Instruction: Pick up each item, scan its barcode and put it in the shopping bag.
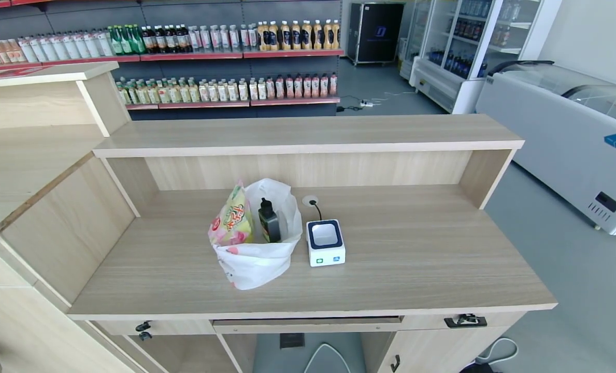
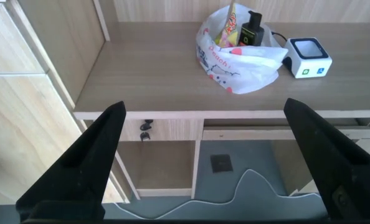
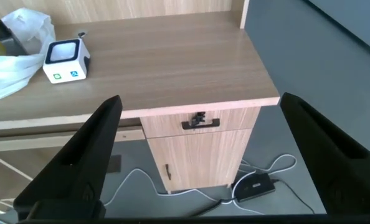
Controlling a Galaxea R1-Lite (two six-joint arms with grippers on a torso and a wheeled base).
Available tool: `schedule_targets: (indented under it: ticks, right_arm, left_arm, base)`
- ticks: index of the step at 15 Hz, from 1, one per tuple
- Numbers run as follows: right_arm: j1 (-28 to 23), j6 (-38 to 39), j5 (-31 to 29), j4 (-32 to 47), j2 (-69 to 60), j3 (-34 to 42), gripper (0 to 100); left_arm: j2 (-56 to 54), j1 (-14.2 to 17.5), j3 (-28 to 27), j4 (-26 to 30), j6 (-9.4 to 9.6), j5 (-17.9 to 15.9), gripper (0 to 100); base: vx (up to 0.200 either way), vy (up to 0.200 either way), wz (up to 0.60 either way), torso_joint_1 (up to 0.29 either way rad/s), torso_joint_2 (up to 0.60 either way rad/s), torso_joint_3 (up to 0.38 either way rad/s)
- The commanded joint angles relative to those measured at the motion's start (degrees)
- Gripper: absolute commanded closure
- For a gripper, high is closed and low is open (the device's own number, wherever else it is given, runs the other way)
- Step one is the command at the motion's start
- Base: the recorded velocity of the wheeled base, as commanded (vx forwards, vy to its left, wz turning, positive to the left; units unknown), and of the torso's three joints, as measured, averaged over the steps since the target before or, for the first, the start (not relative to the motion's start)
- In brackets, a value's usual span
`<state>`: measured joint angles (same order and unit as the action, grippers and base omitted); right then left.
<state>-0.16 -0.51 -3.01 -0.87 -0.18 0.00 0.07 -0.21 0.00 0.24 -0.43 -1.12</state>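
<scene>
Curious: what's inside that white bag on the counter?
A yellow-green snack packet and a dark bottle stand in the shopping bag; their lower parts and anything beneath are hidden.

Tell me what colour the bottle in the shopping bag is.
Black, cap included. The bottle stands in the shopping bag; head view shows it best.

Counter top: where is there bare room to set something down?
Widest bare patch: counter right of the scanner, out to the right wall. A smaller one lies left of the shopping bag. The middle is crowded: bag, scanner and its cable sit close together.
</scene>
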Motion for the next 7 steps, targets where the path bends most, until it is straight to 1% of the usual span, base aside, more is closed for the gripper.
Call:
schedule_targets:
  ticks: [1, 7]
  right_arm:
    - [-0.02, -0.10, 0.02, 0.07, 0.18, 0.00, 0]
    - [-0.02, -0.10, -0.07, 0.07, 0.18, 0.00, 0]
  left_arm:
    - [0.01, 0.03, 0.00, 0.02, -0.01, -0.02, 0]
    - [0.01, 0.03, 0.00, 0.02, -0.01, -0.02, 0]
  base:
    - [0.000, 0.000, 0.00, 0.000, 0.00, 0.000]
    - [0.000, 0.000, 0.00, 0.000, 0.00, 0.000]
